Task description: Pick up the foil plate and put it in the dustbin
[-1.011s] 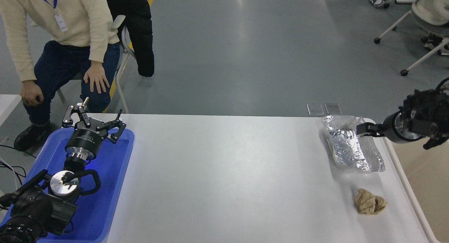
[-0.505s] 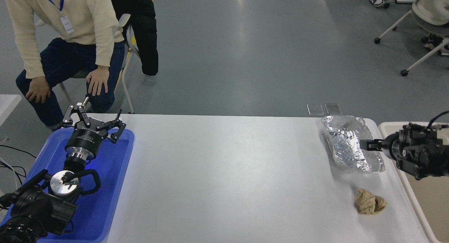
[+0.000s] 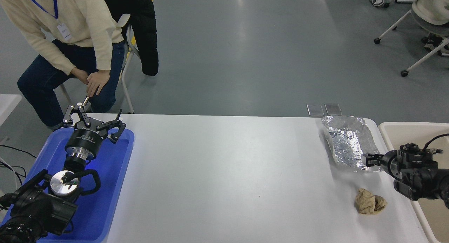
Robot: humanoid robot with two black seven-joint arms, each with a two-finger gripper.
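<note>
- Left arm parked at lower left over the blue tray (image 3: 115, 186); left gripper (image 3: 93, 122) sits above the tray's far end, fingers spread apart, nothing between them.
- Crumpled tan paper ball (image 3: 370, 201) lies on the white table (image 3: 224, 172) near the right edge, nearer than the foil plate and apart from it.
- Right arm comes in from the right edge, low over the gap between table and dustbin (image 3: 387, 129). Right gripper (image 3: 369, 159) points left, tips at the near right corner of the foil plate.
- Can't tell whether the right fingers are apart or together, or whether they grip the rim: too small and dark against the foil.
- Foil plate (image 3: 347, 141) rests on the table at the far right corner, long axis running near to far, crinkled rims up. Just beside the dustbin, not in it.
- Dustbin stands off the table's right side; only its beige rim and part of the inner wall show.
- Far side, top left: a person sits on a chair, hand (image 3: 96, 86) at knee level, clear of the table.
</note>
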